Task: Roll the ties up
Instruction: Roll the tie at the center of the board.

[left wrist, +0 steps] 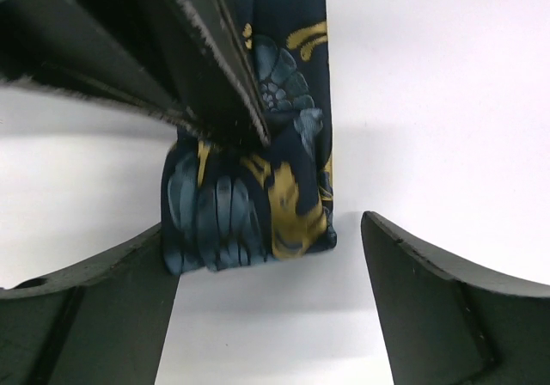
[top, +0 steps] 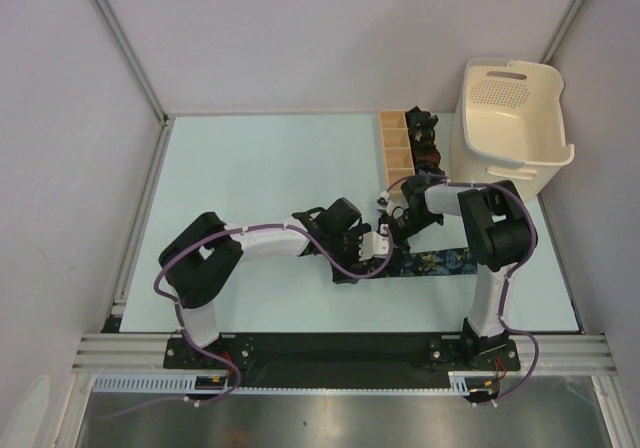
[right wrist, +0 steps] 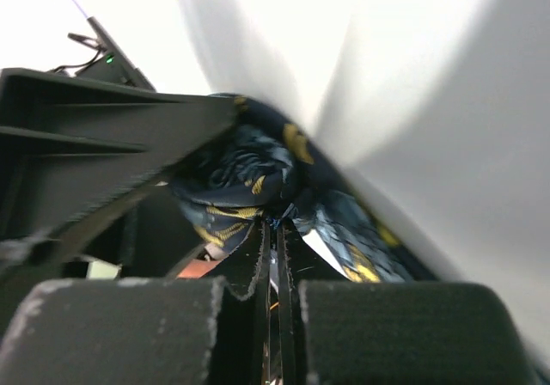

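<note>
A navy tie (top: 445,261) with a blue, teal and yellow floral pattern lies flat on the table in front of the right arm's base. Its left end is folded into a short roll (left wrist: 249,204). My left gripper (left wrist: 265,269) stands open around that roll, one finger (left wrist: 94,299) touching its left side and the other finger (left wrist: 447,299) apart on the right. My right gripper (right wrist: 277,230) comes in from above, shut, with tie fabric (right wrist: 245,179) pinched at its tips. In the top view both grippers meet at the tie's left end, the left gripper (top: 375,251) and the right gripper (top: 392,225).
A tan wooden divided box (top: 393,153) stands behind the grippers, with small dark coiled ties (top: 424,138) along its right side. A cream plastic basket (top: 515,118) sits at the back right. White walls and metal rails edge the table.
</note>
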Tool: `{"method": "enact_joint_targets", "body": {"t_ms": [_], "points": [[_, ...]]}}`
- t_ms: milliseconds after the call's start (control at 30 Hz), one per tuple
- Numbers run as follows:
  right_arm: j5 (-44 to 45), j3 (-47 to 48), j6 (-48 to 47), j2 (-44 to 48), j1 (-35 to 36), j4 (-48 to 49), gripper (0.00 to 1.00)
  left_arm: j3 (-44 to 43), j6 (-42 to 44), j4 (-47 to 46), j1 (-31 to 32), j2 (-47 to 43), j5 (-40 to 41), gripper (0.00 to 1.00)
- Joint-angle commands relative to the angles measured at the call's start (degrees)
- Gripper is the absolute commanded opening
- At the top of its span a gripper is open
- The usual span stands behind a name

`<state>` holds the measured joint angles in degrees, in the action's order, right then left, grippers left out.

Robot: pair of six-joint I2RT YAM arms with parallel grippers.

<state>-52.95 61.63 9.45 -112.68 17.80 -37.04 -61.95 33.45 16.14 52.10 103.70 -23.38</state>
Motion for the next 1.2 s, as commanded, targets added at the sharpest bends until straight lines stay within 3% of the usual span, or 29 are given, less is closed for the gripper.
{"method": "enact_joint_targets", "body": {"t_ms": [0,367,633,867,967,1067,1167], "points": [[15.1,-0.7,-4.2,-2.6,-0.4,1.5,0.0,-2.1,-3.3,-2.7,-0.5,-1.7,-1.9,0.87],[17.2,-0.4,-2.6,-4.1,5.7,1.7,0.0,-3.2,-3.4,-4.6,-0.5,-1.7,-2.7,0.9],[14.2,2.1,2.1,-8.0,10.9,5.6,0.0,2.8,-0.8,-3.0,-1.1,-5.2,-2.6,0.89],[14.5,3.2,4.8,-9.0,11.4,6.0,0.0,7.3,-1.6,-2.7,-1.7,-7.3,-2.0,0.88],[13.4,3.0,5.8,-9.3,11.3,6.6,0.0,7.2,-2.6,-2.7,-1.8,-6.3,-2.1,0.83],[12.0,2.7,8.3,-9.4,11.3,8.5,0.0,4.7,-1.6,-0.5,-1.8,-4.5,-1.3,0.59],[10.6,2.3,11.1,-9.6,11.6,10.4,0.0,3.9,0.3,1.4,-2.1,-4.3,-0.8,0.45]]}}
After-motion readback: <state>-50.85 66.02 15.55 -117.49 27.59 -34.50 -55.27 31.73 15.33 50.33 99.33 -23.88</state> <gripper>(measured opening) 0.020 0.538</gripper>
